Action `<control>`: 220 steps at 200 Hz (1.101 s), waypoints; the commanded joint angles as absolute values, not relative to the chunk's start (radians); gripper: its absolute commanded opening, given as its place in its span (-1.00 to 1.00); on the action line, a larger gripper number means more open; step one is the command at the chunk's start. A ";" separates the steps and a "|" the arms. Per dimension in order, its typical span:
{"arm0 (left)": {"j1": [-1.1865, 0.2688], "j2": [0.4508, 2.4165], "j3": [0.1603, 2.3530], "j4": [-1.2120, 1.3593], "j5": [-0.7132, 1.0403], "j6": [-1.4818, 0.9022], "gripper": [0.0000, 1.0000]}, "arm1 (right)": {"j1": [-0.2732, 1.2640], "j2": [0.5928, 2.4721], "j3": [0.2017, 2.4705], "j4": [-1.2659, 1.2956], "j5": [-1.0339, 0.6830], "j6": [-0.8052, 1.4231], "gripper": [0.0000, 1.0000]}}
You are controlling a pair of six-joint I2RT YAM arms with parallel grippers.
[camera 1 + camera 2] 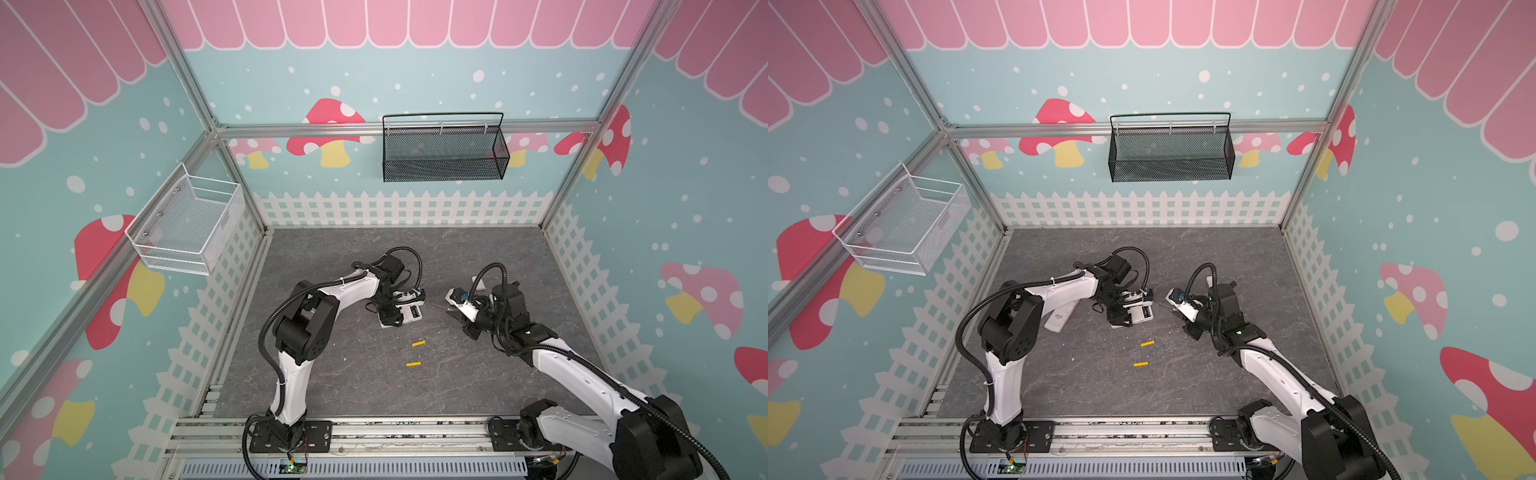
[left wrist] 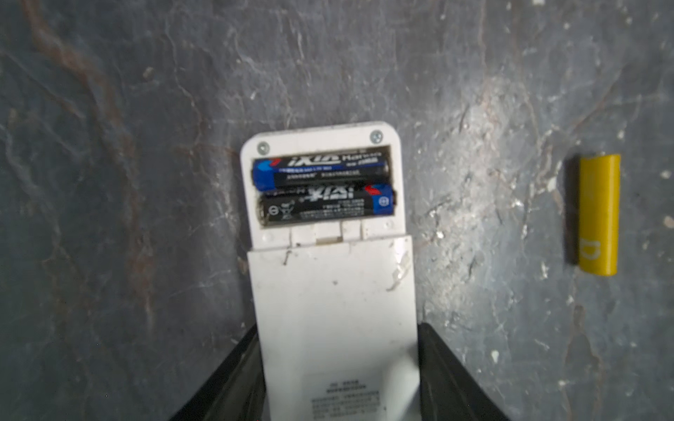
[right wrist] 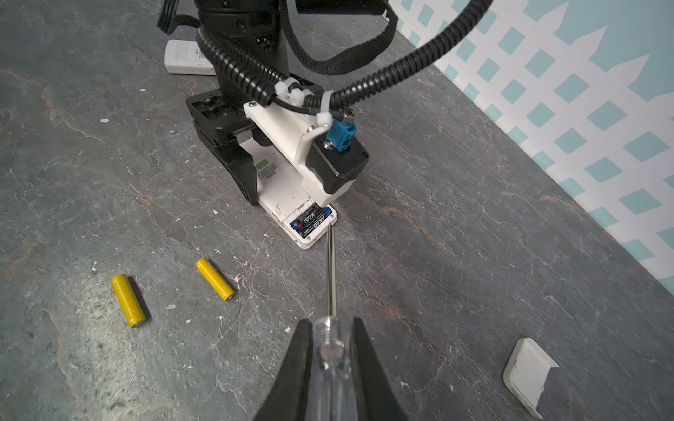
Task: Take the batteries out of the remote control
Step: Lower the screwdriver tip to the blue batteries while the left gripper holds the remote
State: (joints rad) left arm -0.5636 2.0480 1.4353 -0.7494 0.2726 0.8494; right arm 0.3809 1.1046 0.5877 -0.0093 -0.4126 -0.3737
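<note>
**Two dark batteries in the remote, two yellow ones out on the table**

The remote (image 2: 328, 291) lies back-up near the middle of the table (image 1: 457, 257), its compartment (image 2: 321, 226) uncovered at the end that faces the right arm. Inside sit both dark batteries (image 2: 321, 171), side by side and touching, blue ends turned opposite ways (labels blurred). The yellow batteries (image 3: 129, 300) lie loose on the table, apart from each other, nearer the front than the remote and between the two arms.

The left gripper (image 2: 337, 328) has its fingers against both long sides of the remote, holding it down. The right gripper (image 3: 332, 320) is clamped on the clear handle of a screwdriver (image 3: 331, 277); the shaft points at the compartment's end, and I cannot tell whether the tip touches the rim.

A white cover (image 3: 525, 371) lies flat by the right arm, well apart from the remote. A second remote (image 1: 1061, 318) lies partly under the left arm.

A black basket (image 1: 444, 153) hangs on the back wall and a white basket (image 1: 187, 224) on the left wall, both well above the table. Bare table runs from the remote back to the fence-printed wall, and forward from the yellow batteries to the front rail.
</note>
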 commanded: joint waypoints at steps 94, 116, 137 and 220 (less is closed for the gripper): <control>-0.558 1.895 1.250 -0.761 0.253 0.923 0.00 | 0.460 1.297 0.630 -0.106 -0.634 -0.551 -1.00; -0.545 1.903 1.267 -0.763 0.262 0.908 0.00 | 0.474 1.358 0.661 -0.132 -0.665 -0.577 -1.00; -0.542 1.911 1.273 -0.766 0.255 0.907 0.09 | 0.475 1.390 0.685 -0.109 -0.717 -0.580 -1.00; -0.537 1.927 1.273 -0.778 0.269 0.909 0.18 | 0.474 1.530 0.779 -0.064 -0.696 -0.632 -1.00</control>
State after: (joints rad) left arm -0.5423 1.9091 1.2591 -0.7589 0.2577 0.8955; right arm 0.4713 1.5047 0.7528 -0.0803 -0.6731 -0.5842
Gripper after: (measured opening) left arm 0.608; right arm 0.162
